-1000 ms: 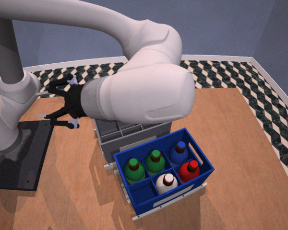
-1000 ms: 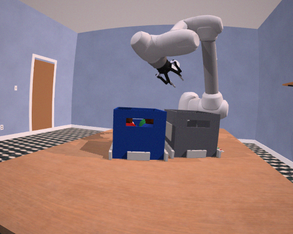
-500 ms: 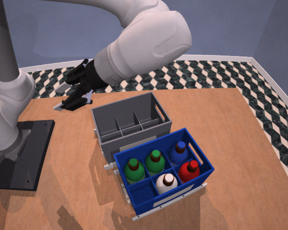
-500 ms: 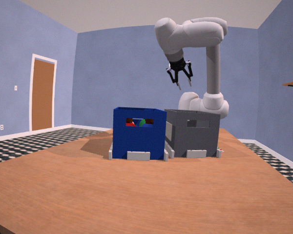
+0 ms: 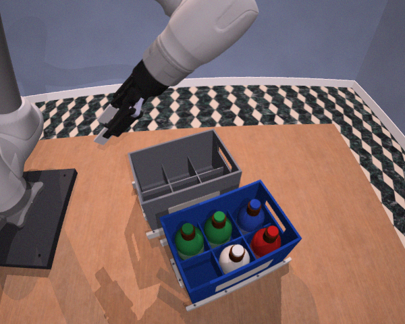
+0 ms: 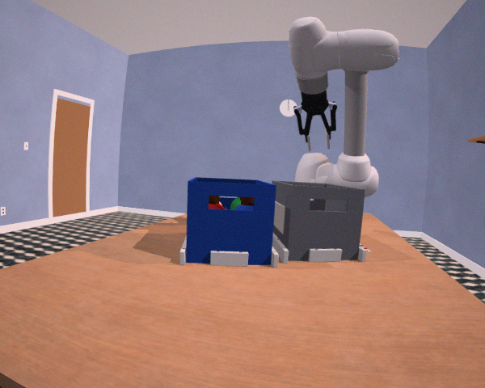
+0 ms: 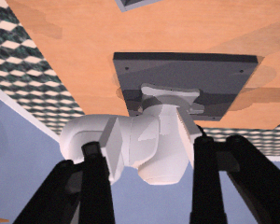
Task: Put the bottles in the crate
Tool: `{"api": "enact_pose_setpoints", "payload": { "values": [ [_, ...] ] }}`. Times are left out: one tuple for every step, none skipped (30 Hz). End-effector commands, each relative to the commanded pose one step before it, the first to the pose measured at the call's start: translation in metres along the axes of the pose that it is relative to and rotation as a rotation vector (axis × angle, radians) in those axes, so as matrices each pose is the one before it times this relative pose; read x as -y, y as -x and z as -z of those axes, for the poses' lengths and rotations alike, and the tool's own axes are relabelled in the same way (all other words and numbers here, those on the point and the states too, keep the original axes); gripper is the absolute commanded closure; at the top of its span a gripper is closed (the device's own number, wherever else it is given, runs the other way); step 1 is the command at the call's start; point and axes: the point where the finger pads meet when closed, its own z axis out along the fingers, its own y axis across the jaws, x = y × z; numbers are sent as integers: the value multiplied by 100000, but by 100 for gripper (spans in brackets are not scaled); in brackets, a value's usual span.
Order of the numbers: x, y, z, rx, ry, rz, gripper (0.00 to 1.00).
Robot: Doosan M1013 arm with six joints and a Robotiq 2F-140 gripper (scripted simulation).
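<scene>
My gripper (image 5: 103, 127) (image 6: 318, 144) (image 7: 148, 124) is partly open and empty, high above the table beyond the grey crate. The grey crate (image 5: 153, 209) (image 6: 326, 234) shows no bottles; its near compartments are partly hidden. The blue crate (image 5: 202, 291) (image 6: 230, 234) holds a green bottle (image 5: 188, 242), a second green bottle (image 5: 218, 231), a blue bottle (image 5: 250, 219), a red bottle (image 5: 265, 244) and a white bottle (image 5: 233, 261), all upright. Its near-left compartment is empty. Only a sliver of the pick list (image 6: 367, 249) shows beside the grey crate, too small to read.
Pale guide strips (image 5: 241, 283) (image 6: 229, 258) stand around the crates' feet. The crates stand close together. The arm's dark base plate (image 5: 61, 209) (image 7: 177, 77) is on the table left of them in the top view. The upper arm reaches over the table's far side.
</scene>
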Motion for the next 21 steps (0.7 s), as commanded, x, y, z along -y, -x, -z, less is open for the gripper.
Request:
{"api": "enact_pose_setpoints", "payload": {
  "values": [
    [1148, -857, 399, -5189, 4128, -5588, 62],
    [401, -266, 136, 0, 0, 0, 62],
    [411, -245, 144, -2233, 1326, -2090, 62],
    [414, -239, 144, -2233, 1326, -2090, 62],
    [418, -234, 145, -1502, 892, -1406, 62],
    [419, -230, 145, 0, 0, 0, 62],
    [266, -146, 92, 0, 0, 0, 62],
    [429, -205, 154, -2389, 1072, -2063, 62],
    [432, -199, 154, -2389, 1072, -2063, 62],
    [434, -194, 154, -1482, 665, -1280, 62],
    [436, -191, 154, 0, 0, 0, 62],
    [236, -103, 83, 0, 0, 0, 62],
    [443, -165, 163, -2516, 794, -2037, 62],
    [0, 0, 0, 0, 0, 0, 62],
    [0, 0, 0, 0, 0, 0, 62],
    [445, -160, 162, -2516, 794, -2037, 62],
    [447, -155, 162, -1437, 454, -1163, 62],
    [448, -152, 162, 0, 0, 0, 62],
    [314, -107, 113, 0, 0, 0, 62],
    [453, -125, 170, -2609, 496, -2014, 62],
    [455, -120, 169, -2609, 496, -2014, 62]
  ]
}}
